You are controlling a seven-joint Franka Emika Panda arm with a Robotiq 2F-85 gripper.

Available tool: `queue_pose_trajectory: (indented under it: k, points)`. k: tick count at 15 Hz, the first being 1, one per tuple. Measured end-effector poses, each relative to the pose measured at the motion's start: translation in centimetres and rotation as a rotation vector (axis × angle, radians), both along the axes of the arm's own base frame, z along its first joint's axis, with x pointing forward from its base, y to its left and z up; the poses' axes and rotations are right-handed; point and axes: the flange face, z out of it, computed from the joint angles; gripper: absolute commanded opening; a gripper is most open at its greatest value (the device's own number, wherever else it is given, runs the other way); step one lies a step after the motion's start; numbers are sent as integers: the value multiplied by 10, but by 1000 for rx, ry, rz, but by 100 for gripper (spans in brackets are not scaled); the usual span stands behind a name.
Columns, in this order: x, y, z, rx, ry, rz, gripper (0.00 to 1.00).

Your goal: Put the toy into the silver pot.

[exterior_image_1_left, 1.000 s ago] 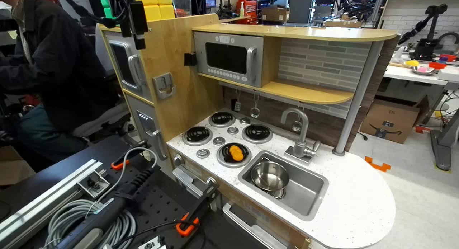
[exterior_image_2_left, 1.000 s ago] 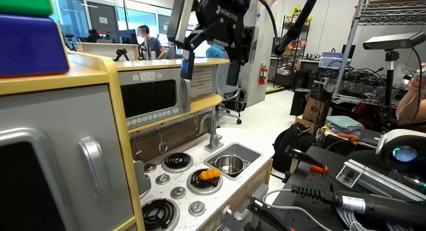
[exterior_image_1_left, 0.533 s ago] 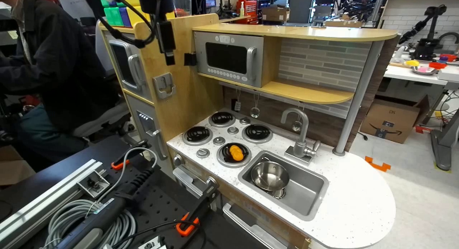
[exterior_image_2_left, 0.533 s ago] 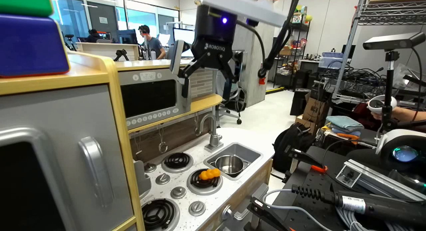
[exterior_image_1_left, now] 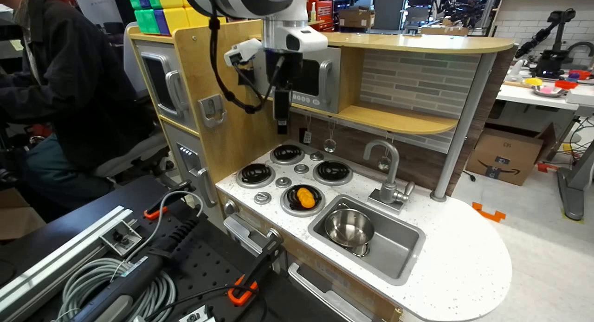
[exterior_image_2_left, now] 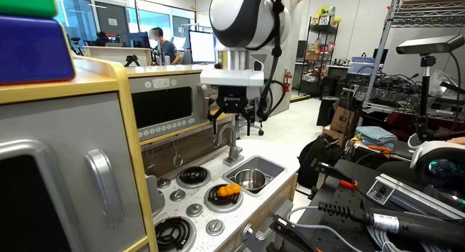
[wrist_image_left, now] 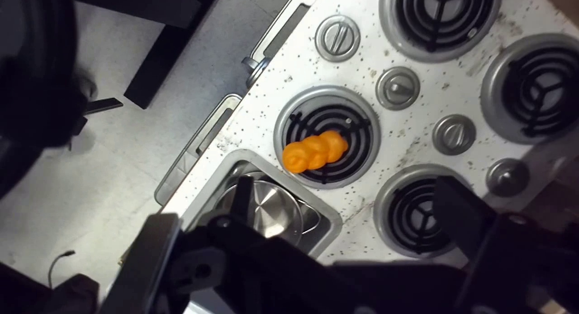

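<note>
hangs with black fingers [wrist_image_left: 459, 210] spread wide, gripping nothing. find a lumpy orange toy [wrist_image_left: 315, 152] on a round black coil burner [wrist_image_left: 325, 117] near mid-frame in the wrist view; looks light, perhaps slippery; best pinched across its short width.

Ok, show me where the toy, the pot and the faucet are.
Toy [wrist_image_left: 315, 152]: in the wrist view, on its middle lobe.
Pot [exterior_image_1_left: 349, 227]: in an exterior view, on its inside.
Faucet [exterior_image_1_left: 394, 169]: in an exterior view, on its neck.
</note>
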Motion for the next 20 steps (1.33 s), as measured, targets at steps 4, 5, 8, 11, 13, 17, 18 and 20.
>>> queue_pose_trajectory:
  k: [4, 5, 8, 11, 13, 17, 18, 20]
  points:
    - [11, -16, -54, -45, 46, -222, 100]
    - [11, -16, -65, -56, 53, -275, 100]
    - [8, -14, -90, -82, 69, -427, 100]
    - [7, -15, -105, -97, 57, -532, 100]
    - [8, -17, -112, -100, 38, -582, 100]
    - [11, -18, -118, -95, 15, -608, 100]
    - [12, -17, -117, -93, 12, -606, 100]
    - [13, -16, -116, -90, 9, -605, 100]
